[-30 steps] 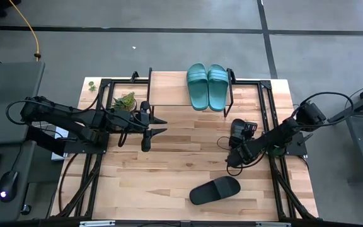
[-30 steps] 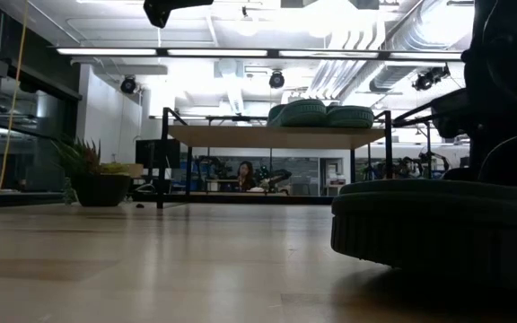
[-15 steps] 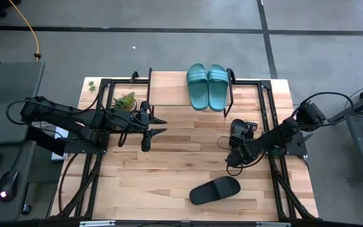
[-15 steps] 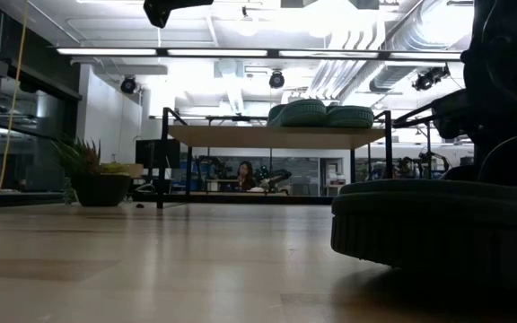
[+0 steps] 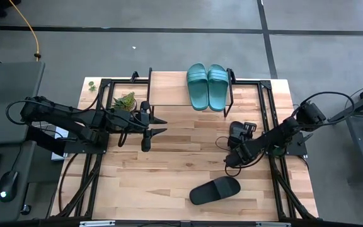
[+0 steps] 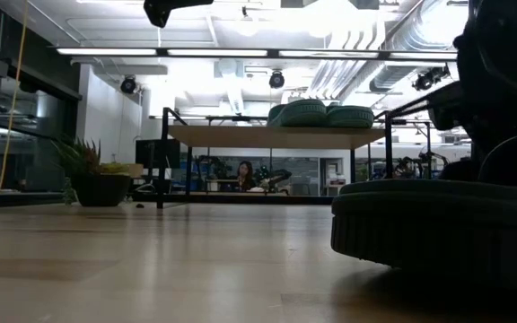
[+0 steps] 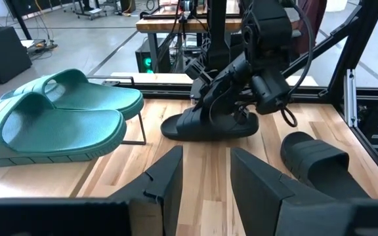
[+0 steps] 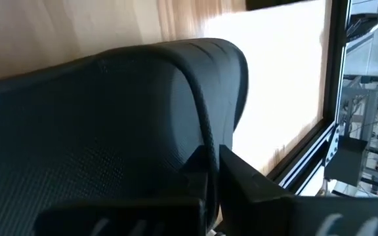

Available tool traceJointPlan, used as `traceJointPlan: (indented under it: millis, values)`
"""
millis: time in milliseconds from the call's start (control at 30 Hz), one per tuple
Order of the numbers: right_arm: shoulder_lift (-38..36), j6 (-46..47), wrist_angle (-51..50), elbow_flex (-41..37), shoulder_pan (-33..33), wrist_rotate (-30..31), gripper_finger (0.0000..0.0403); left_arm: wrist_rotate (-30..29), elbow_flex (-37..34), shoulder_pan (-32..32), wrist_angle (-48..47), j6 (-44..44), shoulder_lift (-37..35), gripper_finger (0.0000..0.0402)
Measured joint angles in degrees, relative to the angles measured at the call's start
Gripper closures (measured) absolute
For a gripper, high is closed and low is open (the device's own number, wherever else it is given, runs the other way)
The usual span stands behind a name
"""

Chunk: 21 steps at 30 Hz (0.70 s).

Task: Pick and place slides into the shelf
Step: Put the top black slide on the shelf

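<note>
Right gripper [image 5: 237, 150] clamped on black slide [image 7: 209, 124], down on table [image 5: 169, 170]. Left gripper [image 5: 158, 124] hanging open near plant [image 5: 125, 100].

Both arms were that same matte black all over, chunky jointed segments with loose black cables looping off them. The left arm's two-finger gripper [image 5: 158, 125] had flat, angular, wedge-shaped black fingers [image 7: 261, 187] with hard bevelled edges. The right arm's gripper [image 7: 231, 113] looked boxier, a blocky black wrist housing trailing a thin looped black cable [image 7: 289, 117].
</note>
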Motion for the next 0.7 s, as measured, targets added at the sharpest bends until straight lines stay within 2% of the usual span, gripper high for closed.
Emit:
traceJointPlan:
  millis: [367, 700]
  values:
    - [0.0, 0.5, -3.2, 7.5, 0.2, 3.4, 0.0402, 0.0, 0.0, 0.0, 0.0, 0.0, 0.0, 0.0289]
    - [0.0, -2.7, -0.9, 14.4, 0.2, 5.4, 0.0403, 0.0, 0.0, 0.0, 0.0, 0.5, 0.0, 0.0289]
